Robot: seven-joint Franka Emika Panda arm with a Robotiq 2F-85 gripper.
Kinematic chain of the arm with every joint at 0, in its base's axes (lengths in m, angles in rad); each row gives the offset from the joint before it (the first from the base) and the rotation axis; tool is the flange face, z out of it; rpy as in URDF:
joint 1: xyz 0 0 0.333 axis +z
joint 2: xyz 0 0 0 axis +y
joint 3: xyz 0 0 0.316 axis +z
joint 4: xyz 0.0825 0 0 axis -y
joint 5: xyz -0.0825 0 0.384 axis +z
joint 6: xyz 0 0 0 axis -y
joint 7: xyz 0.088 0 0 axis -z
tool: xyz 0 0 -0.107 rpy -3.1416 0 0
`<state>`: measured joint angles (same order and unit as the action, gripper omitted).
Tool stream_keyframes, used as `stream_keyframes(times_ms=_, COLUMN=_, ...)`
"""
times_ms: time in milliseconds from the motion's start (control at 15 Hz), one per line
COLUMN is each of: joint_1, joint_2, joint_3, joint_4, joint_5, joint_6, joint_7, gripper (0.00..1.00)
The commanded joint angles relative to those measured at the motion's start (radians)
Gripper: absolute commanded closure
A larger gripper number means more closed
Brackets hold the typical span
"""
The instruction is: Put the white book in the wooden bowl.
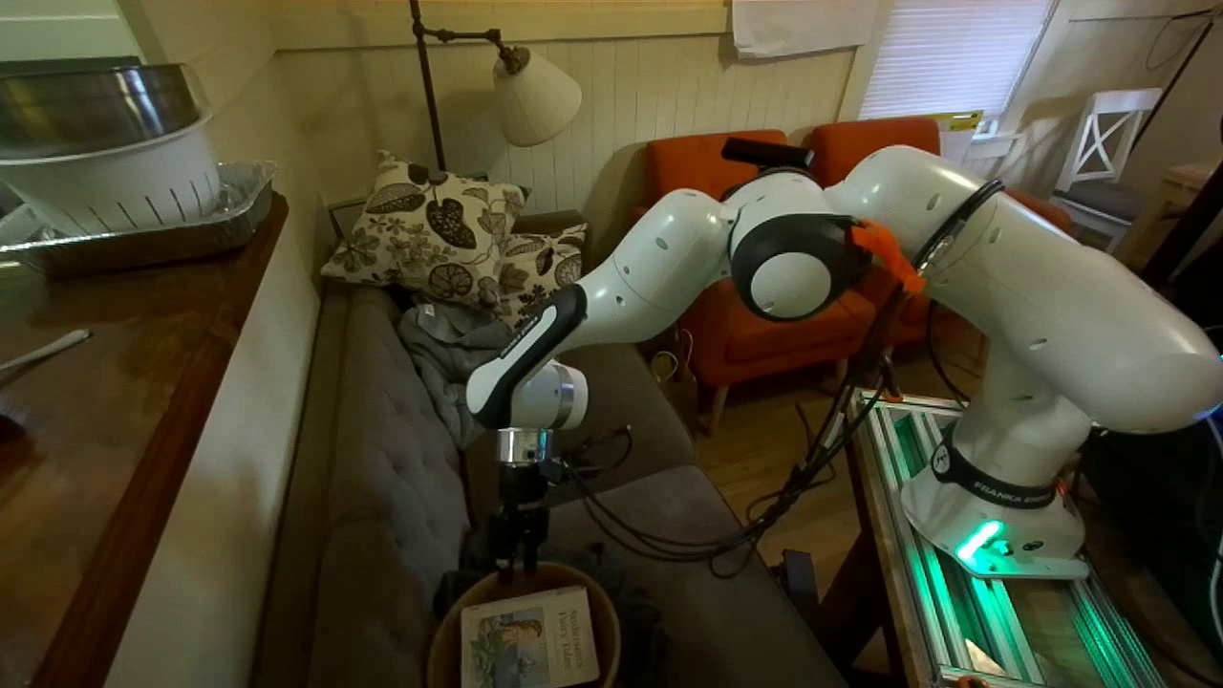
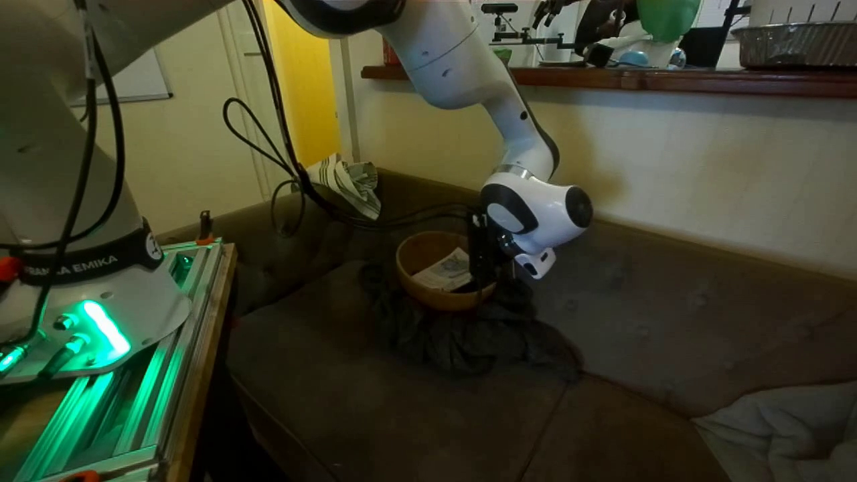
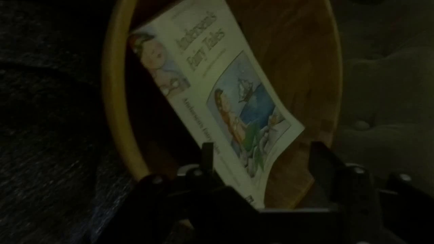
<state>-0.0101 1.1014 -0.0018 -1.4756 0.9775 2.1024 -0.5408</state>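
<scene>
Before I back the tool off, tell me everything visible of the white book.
The white book lies face-up and aslant inside the wooden bowl; its underside is hidden. It looks closed; its paper-like front reads "Andersen's Fairy Tales" over a mermaid on rocks and a sailing ship. What looks like the spine repeats the title and bears a painted figure. The end nearest the tool looks bowed. The tool is open; whether they touch is unclear.

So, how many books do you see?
1: the book is inside the bowl, the same one showing in all three views. Any other beneath it would be hidden.
</scene>
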Motion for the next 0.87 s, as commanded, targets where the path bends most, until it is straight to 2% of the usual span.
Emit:
stream_keyframes(times_ms=0, joint_1=-0.004, joint_2=-0.167, joint_3=-0.007, joint_4=-0.21, joint_5=-0.06, joint_6=0.208, joint_7=-0.016, gripper=0.01)
stream_keyframes(times_ms=267, joint_1=-0.001, joint_2=-0.286, joint_3=-0.01, joint_4=-0.401, joint_5=-0.131, joint_6=0.472, joint_7=-0.041, gripper=0.0)
stream_keyframes(times_ms=333, joint_1=0.054, joint_2=-0.321, joint_3=-0.065, joint_4=-0.455, joint_5=-0.098, joint_6=0.516, joint_7=-0.057, gripper=0.0)
stream_keyframes(times_ms=467, joint_1=0.101, joint_2=-0.388, joint_3=-0.113, joint_4=-0.561, joint_5=-0.102, joint_6=0.621, joint_7=-0.052, gripper=0.0)
stream_keyframes(times_ms=600, joint_1=0.184, joint_2=-0.449, joint_3=-0.193, joint_4=-0.67, joint_5=-0.131, joint_6=0.701, joint_7=-0.011, gripper=0.0)
stream_keyframes(times_ms=667, joint_1=0.233, joint_2=-0.483, joint_3=-0.25, joint_4=-0.724, joint_5=-0.172, joint_6=0.702, joint_7=0.007, gripper=0.0)
stream_keyframes(times_ms=733, joint_1=0.054, joint_2=-0.393, joint_3=-0.082, joint_4=-0.593, joint_5=-0.22, joint_6=0.708, joint_7=0.027, gripper=0.0)
stream_keyframes(times_ms=800, joint_1=0.081, joint_2=-0.426, joint_3=-0.112, joint_4=-0.641, joint_5=-0.246, joint_6=0.724, joint_7=0.045, gripper=0.0)
